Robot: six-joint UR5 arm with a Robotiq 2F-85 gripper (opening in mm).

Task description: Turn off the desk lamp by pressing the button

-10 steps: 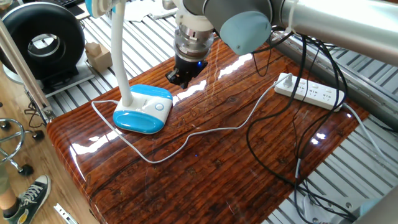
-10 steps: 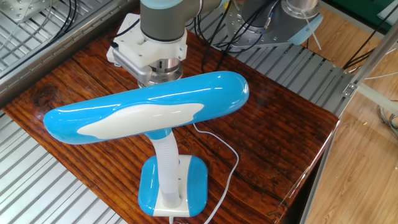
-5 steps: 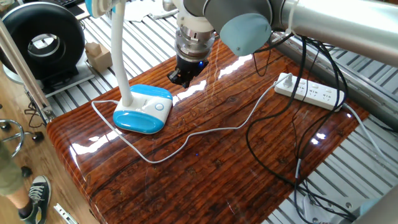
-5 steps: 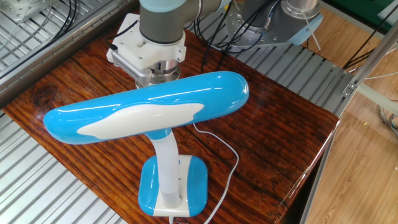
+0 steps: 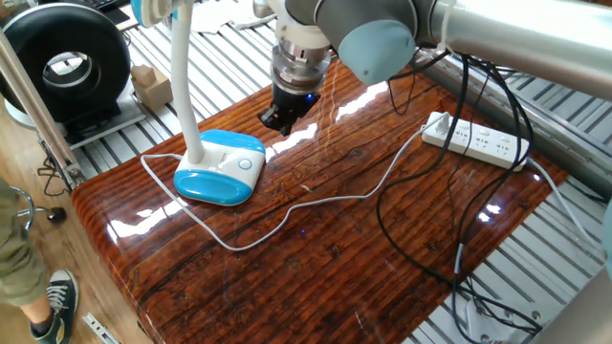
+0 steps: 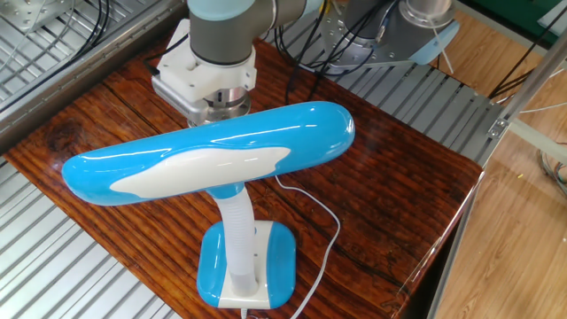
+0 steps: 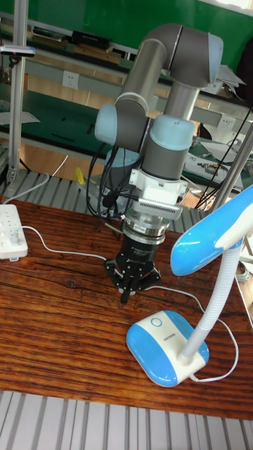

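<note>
Black fingers (image 7: 125, 292) (tips pressed together, holding nothing) hang beside the desk lamp (image 7: 169, 346).

The arm reaches in from above, its grey links and pale blue joint caps folding down to a wrist that stands almost upright, pointing the black tool (image 7: 127, 292) straight down. The tool (image 5: 279, 120) hangs just above the surface (image 7: 56, 323) without touching it, a little way off from the lamp base (image 7: 167, 347). In the tall fixed view its fingers taper together to a single point with no gap showing between the tips.
</note>
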